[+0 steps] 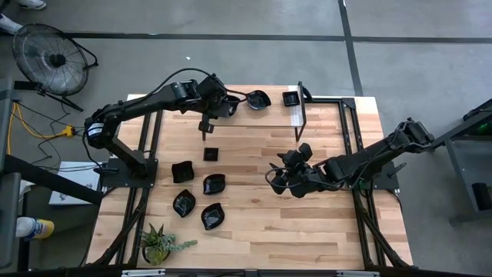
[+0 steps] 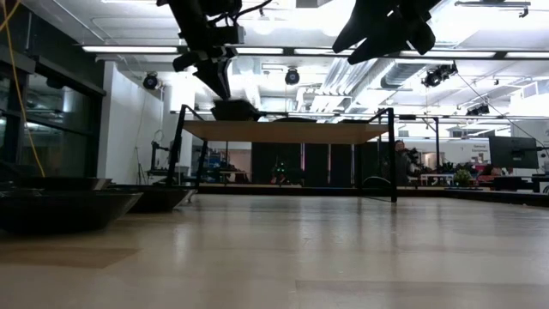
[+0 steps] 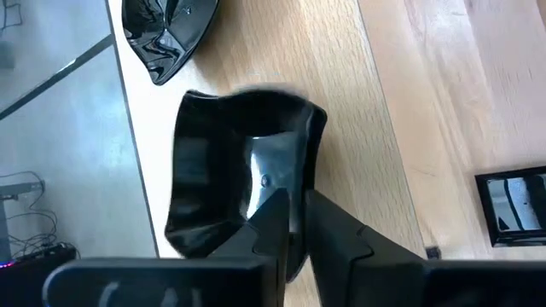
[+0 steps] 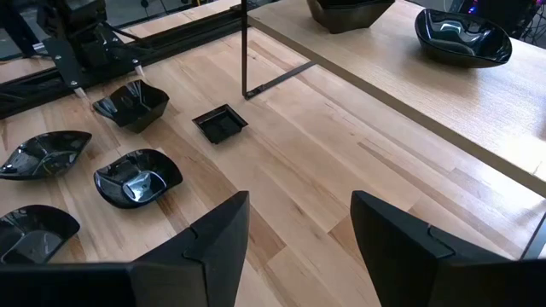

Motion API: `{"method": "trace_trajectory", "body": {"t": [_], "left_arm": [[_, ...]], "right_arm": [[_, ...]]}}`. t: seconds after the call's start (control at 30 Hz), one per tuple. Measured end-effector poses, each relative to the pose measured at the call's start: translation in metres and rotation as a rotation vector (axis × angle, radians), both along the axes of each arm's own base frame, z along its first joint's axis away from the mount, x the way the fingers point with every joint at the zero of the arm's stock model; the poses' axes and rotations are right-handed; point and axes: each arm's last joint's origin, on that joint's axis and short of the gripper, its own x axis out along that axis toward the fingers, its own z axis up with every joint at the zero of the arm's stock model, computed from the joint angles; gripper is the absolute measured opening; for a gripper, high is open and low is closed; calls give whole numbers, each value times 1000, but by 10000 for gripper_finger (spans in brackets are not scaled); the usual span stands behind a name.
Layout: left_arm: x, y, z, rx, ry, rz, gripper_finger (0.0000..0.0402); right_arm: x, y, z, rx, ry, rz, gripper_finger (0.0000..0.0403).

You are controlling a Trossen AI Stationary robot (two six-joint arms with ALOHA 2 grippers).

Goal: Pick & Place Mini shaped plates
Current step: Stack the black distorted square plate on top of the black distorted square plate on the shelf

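Observation:
Glossy black mini plates are spread over two levels. On the raised wooden shelf (image 1: 330,108) at the table's far side are a wavy dish (image 1: 259,99) and a small square one (image 1: 290,98). My left gripper (image 3: 294,198) is shut on a third, a wavy rounded-square dish (image 3: 239,162), at the shelf's left part. On the table lie a small square plate (image 1: 211,154) and several wavy dishes (image 1: 214,184). My right gripper (image 4: 299,247) hangs open above bare table to their right (image 1: 275,179). My left gripper pinches the rounded-square dish by its rim (image 3: 275,183) on the side toward the gripper, one finger inside the bowl and one outside. The fingers slant down from the table's left. The dish stays level at the shelf top (image 2: 233,110); whether it rests there I cannot tell.
The shelf stands on thin black posts (image 1: 301,108) over the table's far strip. A green potted plant (image 1: 157,245) stands at the near left corner. Bare wood shows around the right gripper and along the near edge (image 1: 307,238). A fan (image 1: 54,58) stands on the floor beyond.

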Motion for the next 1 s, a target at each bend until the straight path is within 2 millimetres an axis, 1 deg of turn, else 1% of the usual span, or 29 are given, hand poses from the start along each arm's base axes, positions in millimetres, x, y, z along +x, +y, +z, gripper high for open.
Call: {"method": "trace_trajectory", "body": {"t": [0.43, 0.57, 0.77, 1.0], "left_arm": [[-1, 0, 1, 27, 17, -13, 43], [-9, -5, 4, -16, 40, -30, 42], [-25, -20, 7, -143, 84, -63, 42], [-35, -54, 11, -230, 151, -51, 42]], "right_arm": [[0, 0, 0, 0, 0, 0, 201], [0, 0, 0, -4, 8, 1, 201], [-1, 0, -1, -11, 19, 4, 201], [-1, 0, -1, -14, 24, 4, 201]]}}
